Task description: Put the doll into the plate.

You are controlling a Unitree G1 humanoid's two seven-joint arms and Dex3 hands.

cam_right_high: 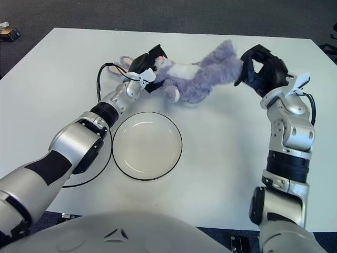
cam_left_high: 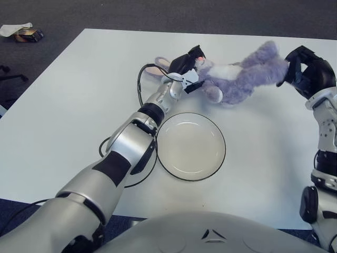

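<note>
Since the doll (cam_left_high: pixel 237 79) sags softly between my left hand (cam_left_high: pixel 187 66) pinching its head and right hand (cam_right_high: pixel 260 71) letting go of its leg, I judge it light

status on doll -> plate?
Done: the left hand grips the fluffy purple plush bunny doll at its head, the right hand letting go of its legs. In hand: the doll held by the left hand alone, beyond the plate. Left: bring it over the black-rimmed white round plate, which holds nothing, and release.
</note>
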